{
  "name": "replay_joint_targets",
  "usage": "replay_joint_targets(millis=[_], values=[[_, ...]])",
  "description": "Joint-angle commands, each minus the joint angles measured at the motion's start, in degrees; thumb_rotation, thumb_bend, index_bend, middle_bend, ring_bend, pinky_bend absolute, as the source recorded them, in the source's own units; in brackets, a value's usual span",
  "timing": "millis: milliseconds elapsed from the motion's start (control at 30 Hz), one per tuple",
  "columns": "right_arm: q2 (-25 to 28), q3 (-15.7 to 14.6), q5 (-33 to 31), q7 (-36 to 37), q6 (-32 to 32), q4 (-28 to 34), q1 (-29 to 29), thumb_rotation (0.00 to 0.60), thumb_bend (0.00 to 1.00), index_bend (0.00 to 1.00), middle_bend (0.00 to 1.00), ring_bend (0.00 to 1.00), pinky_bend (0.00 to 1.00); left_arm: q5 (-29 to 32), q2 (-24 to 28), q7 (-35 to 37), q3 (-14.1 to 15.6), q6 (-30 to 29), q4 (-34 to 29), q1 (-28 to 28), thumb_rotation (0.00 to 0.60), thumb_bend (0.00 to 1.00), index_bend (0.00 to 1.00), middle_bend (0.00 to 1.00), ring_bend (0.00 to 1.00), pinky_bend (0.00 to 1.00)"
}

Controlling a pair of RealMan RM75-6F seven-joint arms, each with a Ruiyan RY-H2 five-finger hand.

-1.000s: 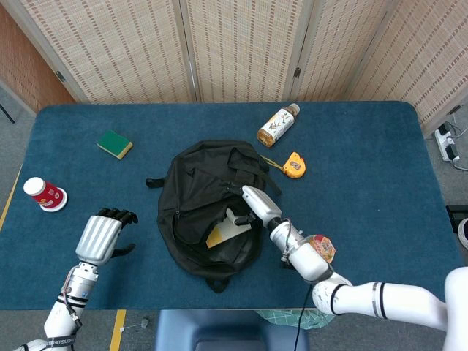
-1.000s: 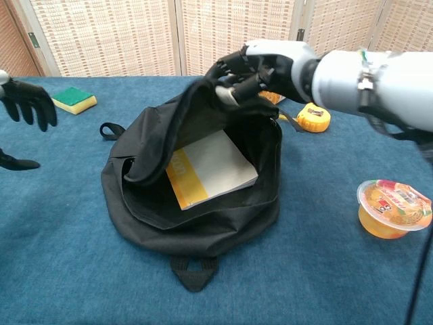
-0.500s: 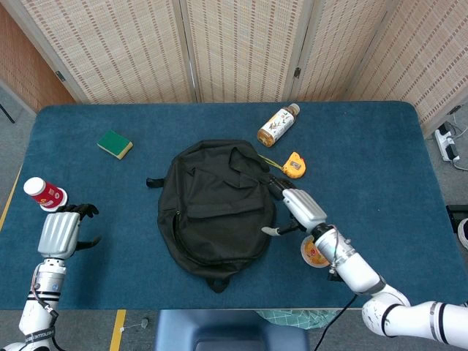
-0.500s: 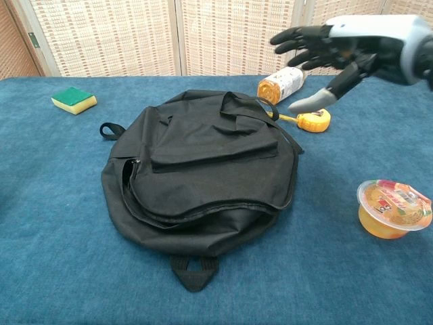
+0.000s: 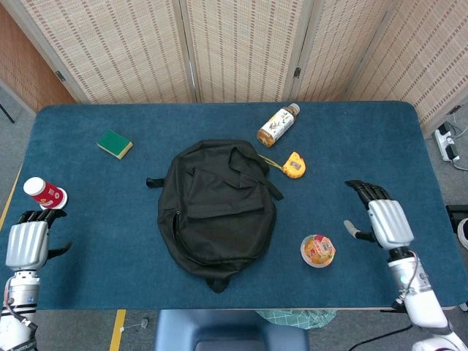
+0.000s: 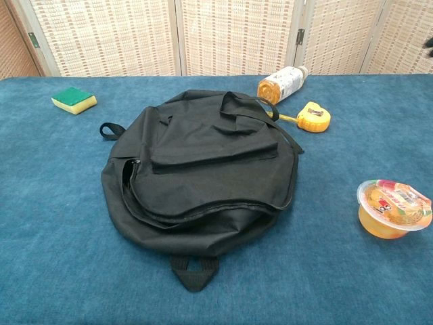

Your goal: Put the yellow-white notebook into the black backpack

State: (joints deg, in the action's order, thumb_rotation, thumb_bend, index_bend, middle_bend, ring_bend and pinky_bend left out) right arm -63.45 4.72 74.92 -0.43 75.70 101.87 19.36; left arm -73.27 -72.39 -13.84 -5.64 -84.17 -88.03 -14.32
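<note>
The black backpack lies flat in the middle of the blue table, its flap down over the opening. The yellow-white notebook is hidden from both views. My left hand hovers at the table's near left edge, fingers apart and holding nothing. Over on the near right, my right hand is likewise open and empty, well clear of the backpack. Only my right fingertips show in the chest view, at its right edge.
A jelly cup sits right of the backpack. A yellow tape measure and a lying bottle are behind it. A green sponge lies far left, a red cup at the left edge.
My right hand let go of the backpack flap, which dropped shut over the notebook, then withdrew to the right. My left hand drew back to the left edge.
</note>
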Motion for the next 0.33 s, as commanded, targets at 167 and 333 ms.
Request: replay_joint_targets(millis=[167, 333], values=[[0.5, -3.4, 4.7, 5.2, 7.1, -4.8, -6.9, 0.600, 0.31, 0.00, 0.05, 0.06, 0.05, -1.8, 2.1, 0.3, 1.0, -2.7, -1.5, 2.7, 0.600, 0.14, 0.34, 0.37, 0.33, 0.26], [0.0, -4.6, 5.6, 7.0, 9.7, -6.9, -10.3, 0.600, 0.31, 0.00, 0.05, 0.06, 0.05, -2.3, 3.0, -0.9, 1.8, -4.2, -2.9, 4.6, 0.600, 0.14, 0.33, 0.36, 0.32, 0.24]])
